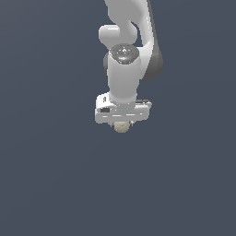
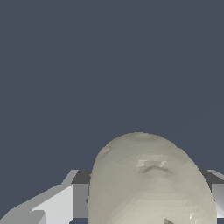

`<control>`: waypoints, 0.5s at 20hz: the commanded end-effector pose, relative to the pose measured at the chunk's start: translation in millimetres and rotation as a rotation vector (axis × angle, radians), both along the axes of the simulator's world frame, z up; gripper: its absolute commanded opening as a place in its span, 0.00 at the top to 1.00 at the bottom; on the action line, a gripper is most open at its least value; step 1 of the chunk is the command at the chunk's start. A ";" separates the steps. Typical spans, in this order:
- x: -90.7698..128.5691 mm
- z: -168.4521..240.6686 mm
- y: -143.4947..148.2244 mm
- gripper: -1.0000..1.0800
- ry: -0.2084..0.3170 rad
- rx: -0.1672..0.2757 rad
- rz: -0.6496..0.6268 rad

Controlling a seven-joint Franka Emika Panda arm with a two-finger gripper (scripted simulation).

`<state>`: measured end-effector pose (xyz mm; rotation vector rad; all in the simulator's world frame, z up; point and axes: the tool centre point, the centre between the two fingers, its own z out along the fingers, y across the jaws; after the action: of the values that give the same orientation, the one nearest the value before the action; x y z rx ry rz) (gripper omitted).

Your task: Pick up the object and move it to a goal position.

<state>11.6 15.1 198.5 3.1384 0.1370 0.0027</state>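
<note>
A flat slate-blue background [image 1: 50, 184] fills both views, with no edge, horizon or shadow that would tell floor from wall. In the exterior view the white arm [image 1: 123, 73] comes in from the top centre of the frame, and its upper links are cut off by the top edge. It ends in a wide white gripper [image 1: 122, 124] just above the middle of the picture. The fingers are almost wholly hidden behind the gripper body and the ball, so their tips cannot be made out there.

In the wrist view, grey and white finger parts show on either side of the ball [image 2: 151, 183] in the lower part of the frame. They sit right against it, though the actual contact surfaces are hidden. The gripper looks clamped on the ball, with the ball holding the fingers wide apart.

In the exterior view the ball [image 1: 121, 127] peeks out under the gripper's lower edge, only its lower half visible. It is cream-beige, slightly bumpy, and much narrower than the gripper. Close up, its lower portion is cut off by the frame.
</note>
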 end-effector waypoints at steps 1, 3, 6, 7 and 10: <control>11.1 21.0 8.6 1.00 0.001 0.000 0.000; 19.6 35.9 14.7 1.00 0.001 0.000 0.000; 31.6 55.9 23.2 1.00 0.002 0.000 0.000; 35.3 62.3 25.8 1.00 0.002 0.000 0.000; 46.0 80.2 33.2 1.00 0.002 0.000 0.000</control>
<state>52.4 44.6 269.4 3.1384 0.1369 0.0014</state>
